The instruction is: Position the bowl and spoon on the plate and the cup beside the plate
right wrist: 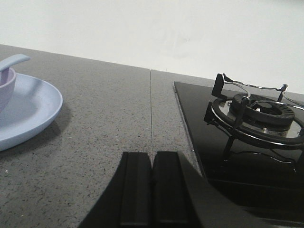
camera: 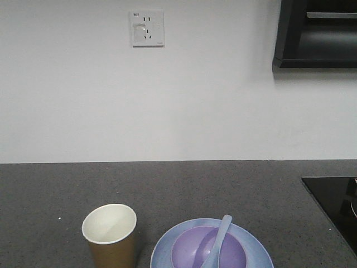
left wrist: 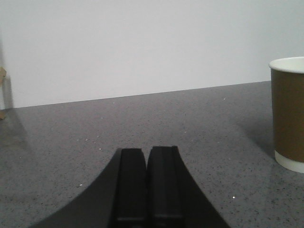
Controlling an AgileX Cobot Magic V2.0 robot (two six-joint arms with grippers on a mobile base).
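Left claw [left wrist: 147,183] is clenched, fingers pressed together with nothing between them, low over the grey speckled tabletop [left wrist: 71,142]. Cup [left wrist: 289,114] stands upright on the tabletop at about 2 o'clock from this claw in the left wrist view, well apart from it, cut off by the right edge of the view.

Right claw [right wrist: 153,187] is also clenched and carries nothing, fingers touching, low over the tabletop. Plate [right wrist: 33,107] lies at about 10 o'clock from the right claw, apart from it. Bowl [right wrist: 5,90] sits on the plate, only its rim edge showing at the left border. Spoon [right wrist: 12,61] handle pokes up over the bowl rim. Gas burner [right wrist: 256,114] on a black glass hob [right wrist: 223,161] sits at about 2 o'clock from the right claw.

Front view: plate [camera: 167,245] at bottom centre, bowl [camera: 192,248] inside it, spoon [camera: 218,234] resting in the bowl with the handle leaning up toward 12 o'clock past the bowl's rim. Cup [camera: 110,234] stands upright at 9 o'clock of the plate, just beside it; whether they touch I cannot tell. Wall socket [camera: 147,28] is on the white wall behind, dark cabinet [camera: 318,33] at upper right. Neither claw shows in the front view.
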